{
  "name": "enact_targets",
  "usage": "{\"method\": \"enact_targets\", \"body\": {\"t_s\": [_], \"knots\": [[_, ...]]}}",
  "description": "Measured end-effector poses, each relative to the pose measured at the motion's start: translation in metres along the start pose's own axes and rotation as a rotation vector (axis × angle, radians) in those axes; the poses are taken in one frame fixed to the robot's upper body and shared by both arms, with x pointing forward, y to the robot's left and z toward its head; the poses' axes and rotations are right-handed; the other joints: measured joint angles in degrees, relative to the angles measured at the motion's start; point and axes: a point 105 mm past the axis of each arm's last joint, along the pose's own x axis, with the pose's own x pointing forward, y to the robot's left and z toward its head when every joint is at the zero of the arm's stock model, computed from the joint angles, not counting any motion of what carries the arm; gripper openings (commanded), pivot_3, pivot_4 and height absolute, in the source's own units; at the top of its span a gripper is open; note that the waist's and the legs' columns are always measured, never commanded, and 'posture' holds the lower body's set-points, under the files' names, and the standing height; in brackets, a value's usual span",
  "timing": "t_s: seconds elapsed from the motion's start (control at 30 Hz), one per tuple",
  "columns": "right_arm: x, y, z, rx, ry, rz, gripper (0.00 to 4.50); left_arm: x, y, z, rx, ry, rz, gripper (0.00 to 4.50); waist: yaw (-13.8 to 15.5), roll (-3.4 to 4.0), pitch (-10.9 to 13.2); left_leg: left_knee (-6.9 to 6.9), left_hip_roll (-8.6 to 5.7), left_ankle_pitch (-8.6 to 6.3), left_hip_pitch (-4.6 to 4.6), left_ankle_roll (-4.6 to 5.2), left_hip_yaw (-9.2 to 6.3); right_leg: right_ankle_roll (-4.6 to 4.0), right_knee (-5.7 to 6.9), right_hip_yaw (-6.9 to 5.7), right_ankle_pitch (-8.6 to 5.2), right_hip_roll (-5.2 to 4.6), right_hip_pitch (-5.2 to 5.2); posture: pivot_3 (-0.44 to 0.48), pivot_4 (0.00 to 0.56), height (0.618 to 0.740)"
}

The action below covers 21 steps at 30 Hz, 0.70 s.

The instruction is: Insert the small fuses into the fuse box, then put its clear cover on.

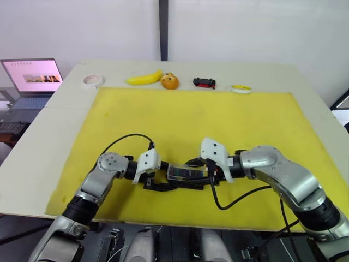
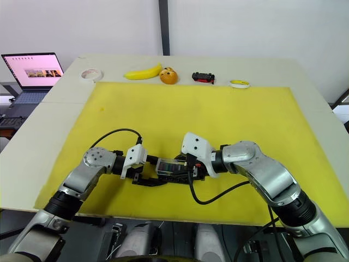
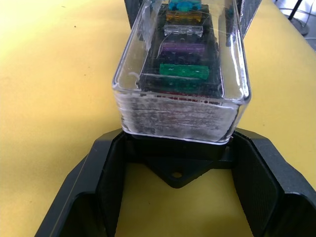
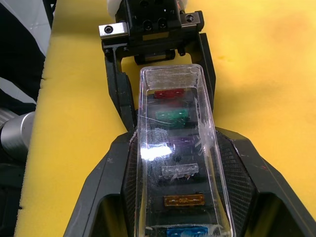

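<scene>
The black fuse box (image 1: pixel 185 173) lies on the yellow mat (image 1: pixel 218 120) with the clear cover (image 4: pixel 173 79) sitting over it. Under the cover the small fuses stand in a row: red (image 4: pixel 169 93), green (image 3: pixel 183 71), purple (image 3: pixel 183 49), clear (image 4: pixel 180 170), brown (image 4: pixel 184 200) and teal (image 4: pixel 185 231). My left gripper (image 3: pixel 177 143) is shut on the box's base at its left end, beside the mounting tab (image 3: pixel 174 175). From the other end, my right gripper (image 4: pixel 178 136) is shut on the cover's long sides.
Along the table's far edge sit a tape roll (image 1: pixel 93 80), a banana (image 1: pixel 144 79), an orange fruit (image 1: pixel 169 82), a black-and-red toy car (image 1: pixel 204 82) and a small yellow dish (image 1: pixel 240 88). A laptop (image 1: pixel 32 76) stands off the table's left.
</scene>
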Motion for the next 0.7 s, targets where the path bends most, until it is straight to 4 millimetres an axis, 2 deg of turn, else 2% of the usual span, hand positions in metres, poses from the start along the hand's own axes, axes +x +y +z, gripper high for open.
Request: {"method": "enact_targets", "body": {"t_s": [0.17,0.7], "knots": [[-0.0001,-0.0001,-0.0035,-0.043,0.006,0.005,1.71,0.0003,0.0000,-0.0001,0.001,0.001,0.000,2.54,0.01,0.00,0.00,0.01,-0.02,0.00,0.01,0.00,0.01,0.00,0.00,0.00,0.00,0.00,0.03,0.000,0.150,0.737],[-0.0021,-0.0020,-0.0096,-0.027,-0.019,0.024,1.71,0.0007,-0.0007,-0.0003,0.000,0.000,-0.001,2.54,0.01,-0.01,-0.01,0.01,-0.02,0.00,0.04,0.00,0.01,0.01,0.00,0.00,0.00,0.01,0.06,0.000,0.150,0.737]]}}
